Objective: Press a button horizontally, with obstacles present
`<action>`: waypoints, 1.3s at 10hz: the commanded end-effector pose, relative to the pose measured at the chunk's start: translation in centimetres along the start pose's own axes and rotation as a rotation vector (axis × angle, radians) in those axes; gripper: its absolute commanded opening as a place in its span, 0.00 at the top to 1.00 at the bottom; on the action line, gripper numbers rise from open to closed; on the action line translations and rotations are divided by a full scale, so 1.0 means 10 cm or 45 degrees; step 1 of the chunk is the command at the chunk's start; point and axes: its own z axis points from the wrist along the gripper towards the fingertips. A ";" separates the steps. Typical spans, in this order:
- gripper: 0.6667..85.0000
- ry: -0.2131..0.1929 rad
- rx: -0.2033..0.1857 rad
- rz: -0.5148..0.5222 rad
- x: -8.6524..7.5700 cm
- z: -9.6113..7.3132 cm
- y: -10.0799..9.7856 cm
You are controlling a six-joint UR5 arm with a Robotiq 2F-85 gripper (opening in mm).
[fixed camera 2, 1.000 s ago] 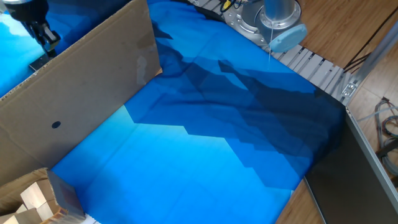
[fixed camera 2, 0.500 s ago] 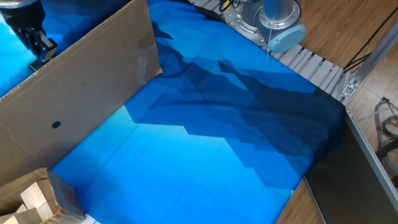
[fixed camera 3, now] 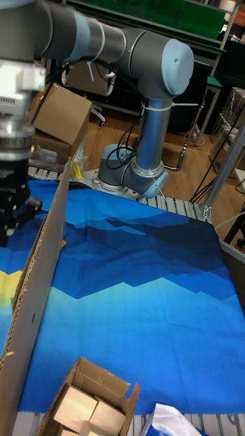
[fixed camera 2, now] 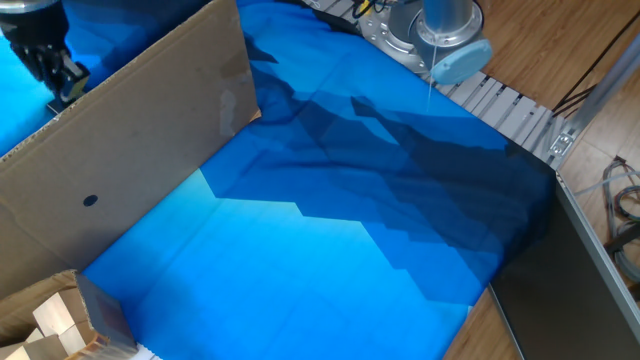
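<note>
The obstacle, a large brown cardboard panel [fixed camera 2: 130, 150], stands on edge across the left of the blue cloth, with a small dark round spot [fixed camera 2: 90, 199] low on its face. In the tall fixed view the panel [fixed camera 3: 41, 272] is seen edge-on. My gripper [fixed camera 2: 55, 70] hangs behind the panel's top edge at the far left. In the tall fixed view the gripper [fixed camera 3: 13, 218] sits just left of the panel. Both views show its fingertips. The button is hidden. A yellow patch [fixed camera 3: 8, 281] shows on the far side of the panel.
The blue cloth [fixed camera 2: 330, 230] covers the table to the right of the panel. An open cardboard box with wooden blocks [fixed camera 2: 50, 320] sits at the front left corner. The arm's base [fixed camera 2: 440, 30] stands at the back, beside a metal rail [fixed camera 2: 520, 115].
The gripper has shifted a little to the left behind the panel over the last second, most of it in the first half. The panel has not moved.
</note>
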 end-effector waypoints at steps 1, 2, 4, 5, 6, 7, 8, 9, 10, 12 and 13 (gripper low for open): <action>1.00 0.086 0.036 0.030 0.07 -0.51 0.15; 1.00 0.104 0.057 0.044 0.04 -0.64 0.23; 1.00 0.113 0.100 0.103 0.00 -0.78 0.52; 1.00 0.104 0.102 0.139 -0.03 -0.75 0.68; 1.00 0.097 0.087 0.162 -0.04 -0.69 0.81; 1.00 0.089 0.073 0.199 -0.04 -0.63 0.95; 1.00 0.067 0.073 0.222 -0.06 -0.57 1.06; 1.00 0.041 0.067 0.249 -0.07 -0.49 1.20; 1.00 0.025 0.063 0.270 -0.08 -0.43 1.31; 1.00 -0.014 0.073 0.299 -0.09 -0.31 1.45; 1.00 -0.028 0.072 0.308 -0.10 -0.26 1.51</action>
